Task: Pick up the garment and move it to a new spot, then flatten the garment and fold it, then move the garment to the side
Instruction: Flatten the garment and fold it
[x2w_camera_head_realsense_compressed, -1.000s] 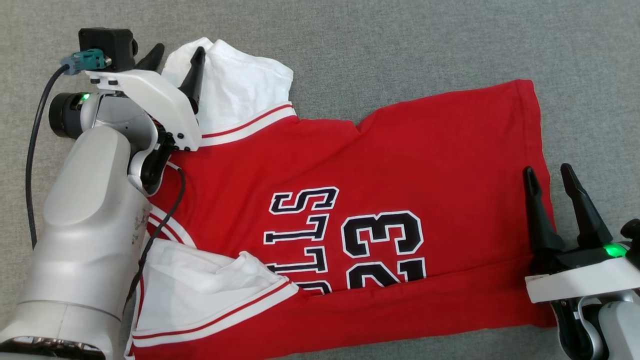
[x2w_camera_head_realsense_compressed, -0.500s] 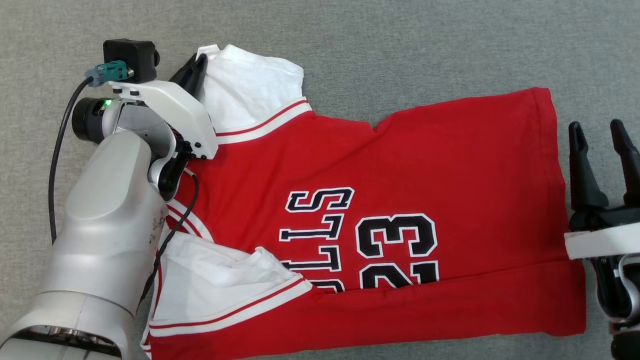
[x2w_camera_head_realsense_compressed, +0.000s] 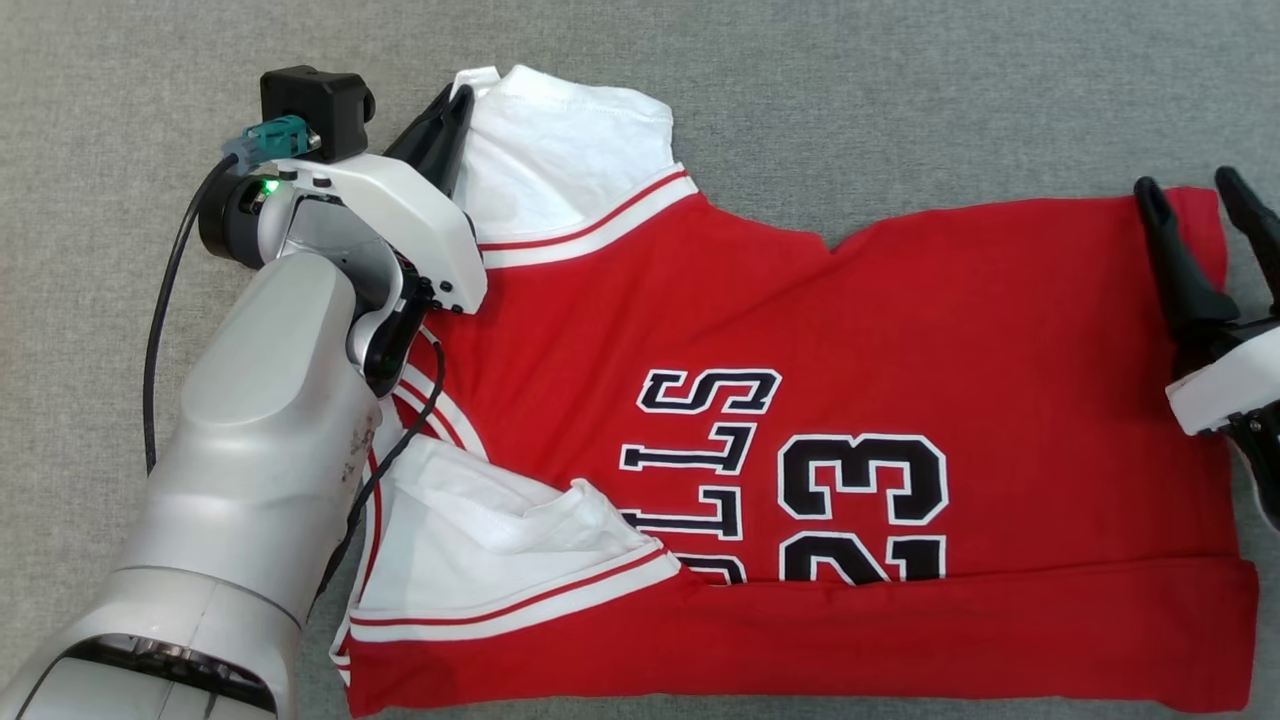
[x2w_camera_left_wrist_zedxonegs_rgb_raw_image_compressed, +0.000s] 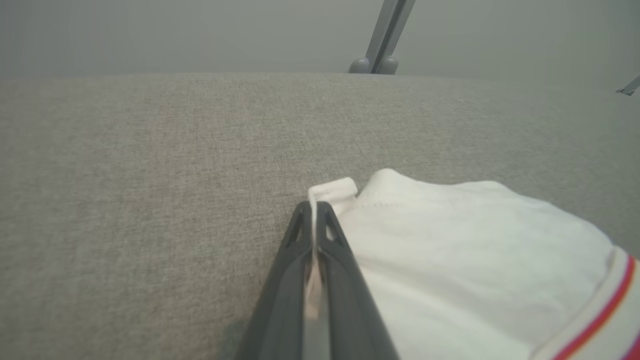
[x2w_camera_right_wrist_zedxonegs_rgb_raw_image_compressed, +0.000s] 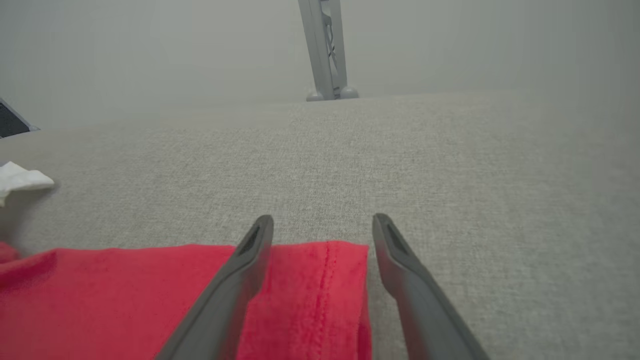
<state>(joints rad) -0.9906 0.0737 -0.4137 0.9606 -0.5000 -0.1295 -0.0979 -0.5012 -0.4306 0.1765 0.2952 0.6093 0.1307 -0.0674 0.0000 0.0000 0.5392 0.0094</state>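
Head view: the red garment (x2w_camera_head_realsense_compressed: 850, 330) lies spread on the grey bench (x2w_camera_head_realsense_compressed: 900, 90), sleeves to the left, hem to the right, its near edge folded over. The left end effector (x2w_camera_head_realsense_compressed: 455, 100) is clamped on the edge of the far white sleeve (x2w_camera_head_realsense_compressed: 570, 140). The right end effector (x2w_camera_head_realsense_compressed: 1188, 182) stands open, fingers straddling the garment's far right corner.
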